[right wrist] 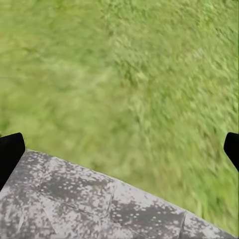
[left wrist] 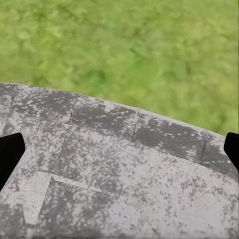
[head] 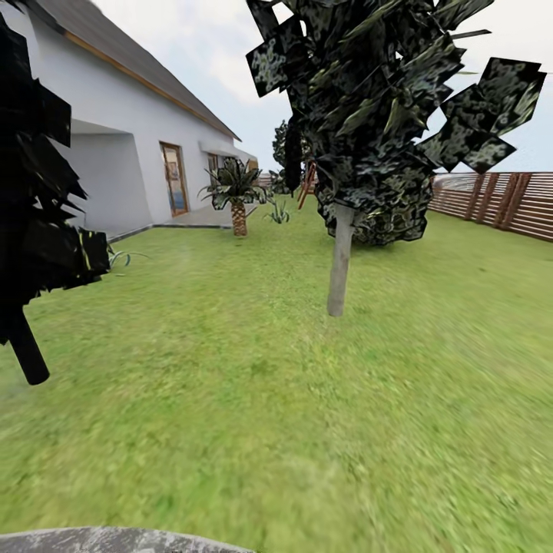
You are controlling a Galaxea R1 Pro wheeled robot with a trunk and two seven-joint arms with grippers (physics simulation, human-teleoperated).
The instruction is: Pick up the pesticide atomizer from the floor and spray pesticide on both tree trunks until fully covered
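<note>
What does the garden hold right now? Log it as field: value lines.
setting: lawn beside a white house
tree ahead: pale trunk, dark leafy crown above
left edge: dark conifer
farther: short palm near the house
right side: brown slat fence
sprayer: cannot tell where
left fingers: apart, over grey stone paving

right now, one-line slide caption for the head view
Garden lawn with a pale-trunked tree ahead, white house to the left, slatted wooden fence to the right.
</note>
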